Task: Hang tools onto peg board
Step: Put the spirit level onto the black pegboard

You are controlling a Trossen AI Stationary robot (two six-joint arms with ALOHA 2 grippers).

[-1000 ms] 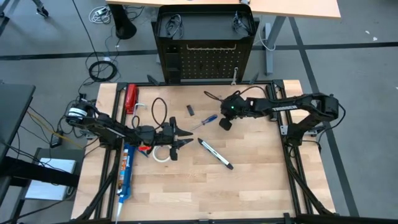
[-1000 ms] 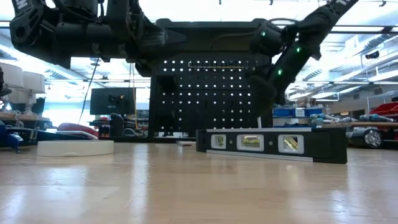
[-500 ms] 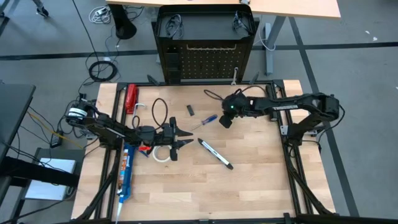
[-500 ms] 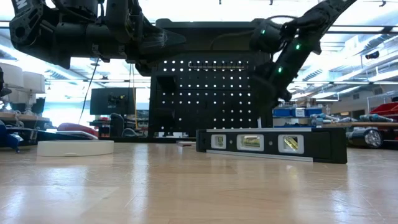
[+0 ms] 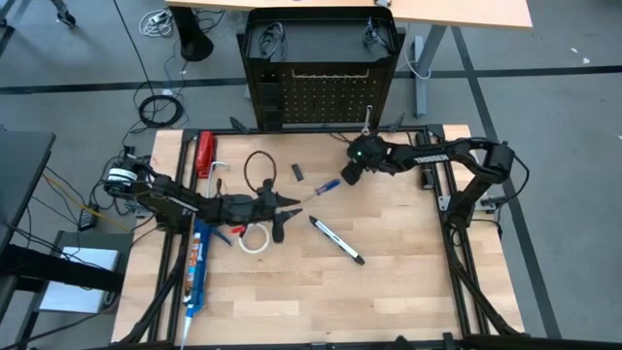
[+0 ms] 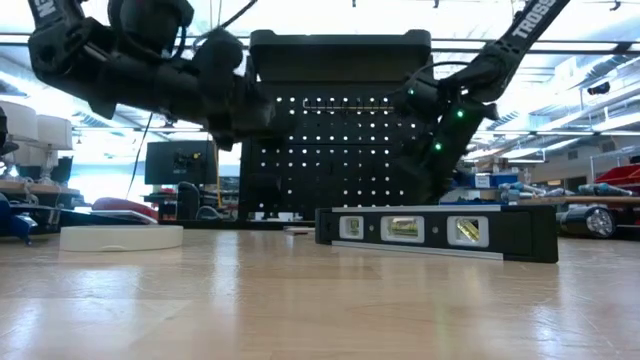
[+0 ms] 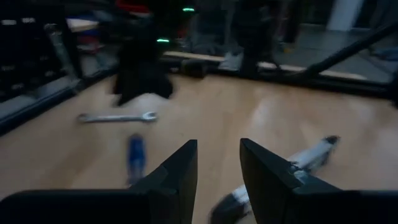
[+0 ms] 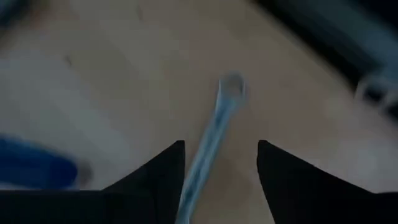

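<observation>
The black peg board [image 5: 323, 92] stands upright past the table's far edge. My right gripper [image 5: 346, 178] hangs open over the far middle of the table, tipped down. A silver wrench [image 8: 219, 121] lies flat on the wood, its shaft running between the two fingers, which do not touch it. The blue-handled screwdriver [image 5: 322, 189] lies just beside it. My left gripper [image 5: 284, 212] is open with nothing in it, nearly level, over the white tape roll [image 5: 255, 239]. The black-and-white pen-like tool [image 5: 337, 240] lies mid-table.
A red-handled tool [image 5: 204, 154] lies at the far left, a long blue caulking gun [image 5: 197, 267] along the left edge, and a small black piece [image 5: 297, 172] near the screwdriver. The near half of the tabletop [image 5: 389, 292] is bare wood.
My right gripper has gone toward the table's far edge and down, and now stands low over the wrench beside the screwdriver. My left gripper has tipped slightly downward and has come down a little.
</observation>
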